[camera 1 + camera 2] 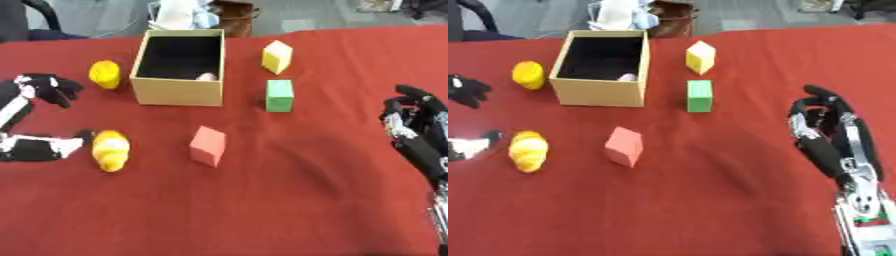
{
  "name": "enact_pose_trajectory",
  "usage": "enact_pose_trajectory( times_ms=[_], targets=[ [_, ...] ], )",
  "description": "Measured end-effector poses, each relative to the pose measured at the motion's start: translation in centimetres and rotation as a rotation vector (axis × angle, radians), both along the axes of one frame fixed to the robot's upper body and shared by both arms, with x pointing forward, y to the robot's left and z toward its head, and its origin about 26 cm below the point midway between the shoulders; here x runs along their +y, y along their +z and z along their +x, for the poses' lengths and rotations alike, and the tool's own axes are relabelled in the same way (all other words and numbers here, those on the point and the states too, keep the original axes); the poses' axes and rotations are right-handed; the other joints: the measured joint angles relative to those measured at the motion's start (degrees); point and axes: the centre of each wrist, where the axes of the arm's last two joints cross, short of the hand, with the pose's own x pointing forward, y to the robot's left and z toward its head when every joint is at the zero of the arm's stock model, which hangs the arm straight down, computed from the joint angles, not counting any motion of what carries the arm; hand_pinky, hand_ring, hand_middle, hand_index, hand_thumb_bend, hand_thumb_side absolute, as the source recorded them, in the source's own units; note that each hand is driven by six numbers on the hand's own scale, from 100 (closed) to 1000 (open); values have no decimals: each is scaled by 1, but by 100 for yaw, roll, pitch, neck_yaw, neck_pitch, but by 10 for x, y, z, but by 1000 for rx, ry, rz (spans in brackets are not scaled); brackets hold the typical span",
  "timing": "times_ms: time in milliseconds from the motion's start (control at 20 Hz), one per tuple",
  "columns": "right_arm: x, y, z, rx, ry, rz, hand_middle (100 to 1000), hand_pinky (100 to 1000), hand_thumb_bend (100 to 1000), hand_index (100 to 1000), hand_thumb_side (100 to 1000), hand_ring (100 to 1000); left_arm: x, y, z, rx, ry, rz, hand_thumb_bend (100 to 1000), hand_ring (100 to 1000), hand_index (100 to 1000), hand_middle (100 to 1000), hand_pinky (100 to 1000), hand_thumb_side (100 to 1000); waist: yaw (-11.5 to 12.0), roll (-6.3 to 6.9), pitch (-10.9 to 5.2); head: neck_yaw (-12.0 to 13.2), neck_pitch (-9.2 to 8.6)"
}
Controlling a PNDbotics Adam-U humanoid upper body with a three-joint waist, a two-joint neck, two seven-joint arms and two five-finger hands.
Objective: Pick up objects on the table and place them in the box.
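Left hand [39, 120]: black and silver, at the table's left edge, spread wide with fingers above and thumb below, holding nothing; the thumb tip lies just beside a yellow, lumpy, rounded object [111, 150], whether touching cannot be told. Judged step: closing in on this piece for pickup; the next move calls for the fingers to come round it, then a lift and carry right and away to the box. Second yellow rounded object [105, 74]: near the fingers, just left of the box. Open tan cardboard box [178, 91]: dark inside, a small pale thing [206, 76] visible at its near right corner. Salmon-pink block [208, 145]: in front of the box, apart from it. Green block [280, 95] and pale yellow block [276, 56]: right of the box. Right hand [829, 130]: idle at the right edge, fingers up and relaxed, empty. All on a red tablecloth [289, 200]. Writing, brands, labels: none legible on any item.
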Motion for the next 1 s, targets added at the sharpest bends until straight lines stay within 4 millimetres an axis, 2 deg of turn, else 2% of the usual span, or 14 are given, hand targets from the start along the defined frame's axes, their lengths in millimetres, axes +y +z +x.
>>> enact_pose_trajectory(
  times_ms=[400,700,1000],
  targets=[
    [-1,0,0,3,5,-8,640,610,100,827,431,597,5,10,14,193,-87,215,509,644,796,666,715,107,-55,21,-29,10,-12],
    [-1,0,0,3,9,-11,640,610,100,827,432,597,10,1,26,320,-99,276,510,638,794,669,713,104,-84,38,-29,9,-12],
    [0,0,0,4,13,-12,640,610,100,827,433,597,12,-11,40,366,-72,303,515,644,800,678,717,100,-116,38,-29,8,-13]
  ],
)
